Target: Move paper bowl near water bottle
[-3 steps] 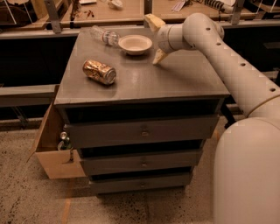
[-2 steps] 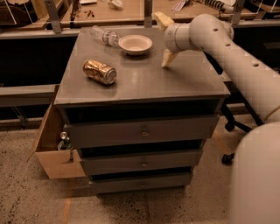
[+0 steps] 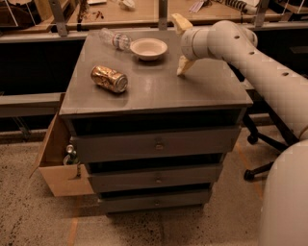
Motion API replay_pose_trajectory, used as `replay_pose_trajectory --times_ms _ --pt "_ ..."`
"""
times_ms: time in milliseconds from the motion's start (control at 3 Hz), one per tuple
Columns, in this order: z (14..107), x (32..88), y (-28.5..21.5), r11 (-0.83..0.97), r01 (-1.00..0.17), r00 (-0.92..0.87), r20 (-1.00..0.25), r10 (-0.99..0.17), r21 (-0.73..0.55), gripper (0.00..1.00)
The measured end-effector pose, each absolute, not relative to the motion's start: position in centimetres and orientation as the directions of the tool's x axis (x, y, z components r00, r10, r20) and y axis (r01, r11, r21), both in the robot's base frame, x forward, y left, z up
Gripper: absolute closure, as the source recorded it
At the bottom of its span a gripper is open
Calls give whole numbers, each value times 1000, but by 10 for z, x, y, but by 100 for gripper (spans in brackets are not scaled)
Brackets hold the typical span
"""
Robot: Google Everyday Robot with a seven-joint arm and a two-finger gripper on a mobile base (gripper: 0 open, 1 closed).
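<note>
The paper bowl (image 3: 148,48) is a small cream bowl standing upright at the back of the grey cabinet top (image 3: 159,93). The water bottle (image 3: 115,39) is clear and crinkled and lies on its side just left of the bowl, at the back left corner, very close to it. My gripper (image 3: 182,44) is to the right of the bowl, a short gap away, low over the top. It is open and empty, with one cream finger (image 3: 179,22) pointing to the back and the other (image 3: 185,66) to the front.
A gold-brown can (image 3: 109,79) lies on its side at the left of the cabinet top. Drawers (image 3: 156,144) face the front. A cardboard box (image 3: 54,166) holding small bottles stands on the floor at the left. A chair base (image 3: 260,144) is at the right, a wooden bench (image 3: 130,14) behind.
My gripper has drawn a little to the right, away from the bowl, and the arm has swung right with it. The bowl, bottle and can have not moved.
</note>
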State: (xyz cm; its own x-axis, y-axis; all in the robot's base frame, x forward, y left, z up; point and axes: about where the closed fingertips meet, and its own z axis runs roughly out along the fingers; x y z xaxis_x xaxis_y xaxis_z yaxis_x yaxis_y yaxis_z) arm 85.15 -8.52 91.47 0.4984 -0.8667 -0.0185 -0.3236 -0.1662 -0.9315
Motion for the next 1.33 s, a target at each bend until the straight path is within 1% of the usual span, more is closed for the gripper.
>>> replay_pose_trajectory --times_ms 333,667,1000,1333 --pt "921 850 -91 -128 -309 463 -32 -886 -943 18" --pt "968 845 -132 -47 -207 342 -27 -939 -977 49" --pt "1006 840 -154 81 -112 288 -110 -951 -990 72" --pt "1014 841 -155 101 -84 285 -121 -951 -991 73"
